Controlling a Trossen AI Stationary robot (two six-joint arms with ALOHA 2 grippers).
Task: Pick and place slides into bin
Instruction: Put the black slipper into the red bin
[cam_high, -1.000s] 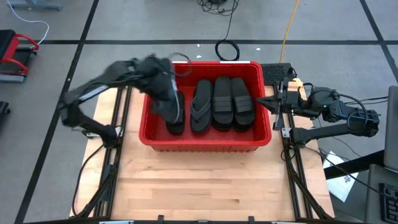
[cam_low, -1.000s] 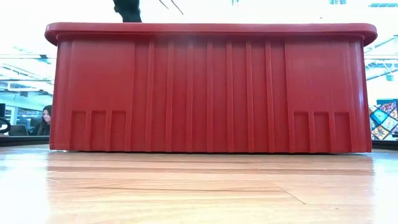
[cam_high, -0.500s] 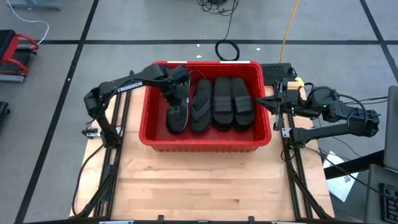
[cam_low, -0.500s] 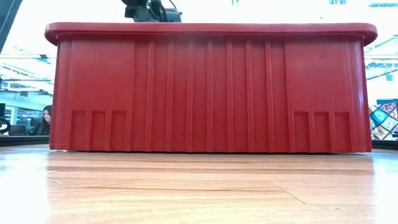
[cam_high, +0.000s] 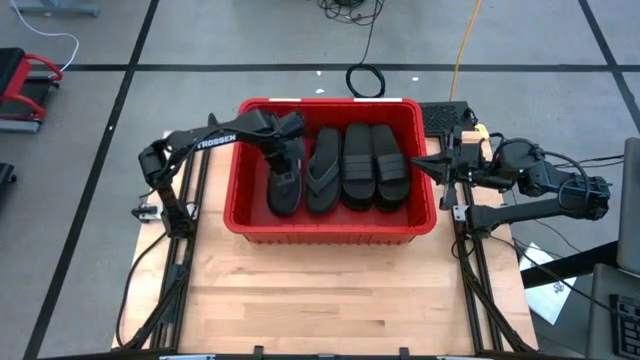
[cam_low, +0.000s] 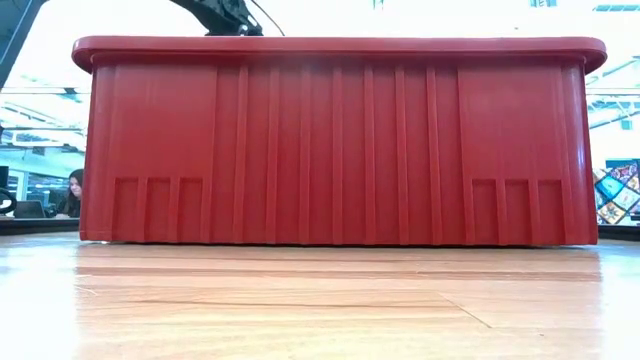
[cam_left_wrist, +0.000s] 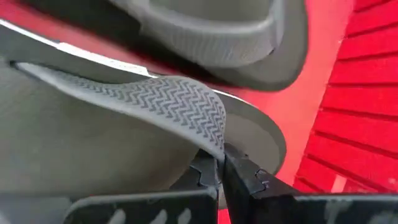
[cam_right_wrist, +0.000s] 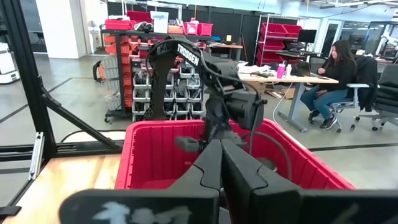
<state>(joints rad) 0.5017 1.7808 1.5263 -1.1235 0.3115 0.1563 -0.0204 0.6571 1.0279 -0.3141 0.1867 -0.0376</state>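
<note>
The left gripper (cam_high: 284, 168) is down inside the red bin (cam_high: 330, 229), its fingers pinched on the ribbed band (cam_left_wrist: 168, 102) of the leftmost slide (cam_high: 283, 192), which lies flat beside three others. These sandals look light, soft and bendy — the band is probably the surest hold. The right gripper (cam_high: 424, 163) waits closed and empty just beside the bin's right wall.

The dark six-joint left arm stretches inward from its base, elbow raised, wrist bent down; its left pincer (cam_high: 283, 172) has its two dark fingers (cam_left_wrist: 245, 176) pressed together. The dark right arm waits folded at its own side, its right pincer (cam_high: 424, 163) pointing inward, fingers together.
</note>
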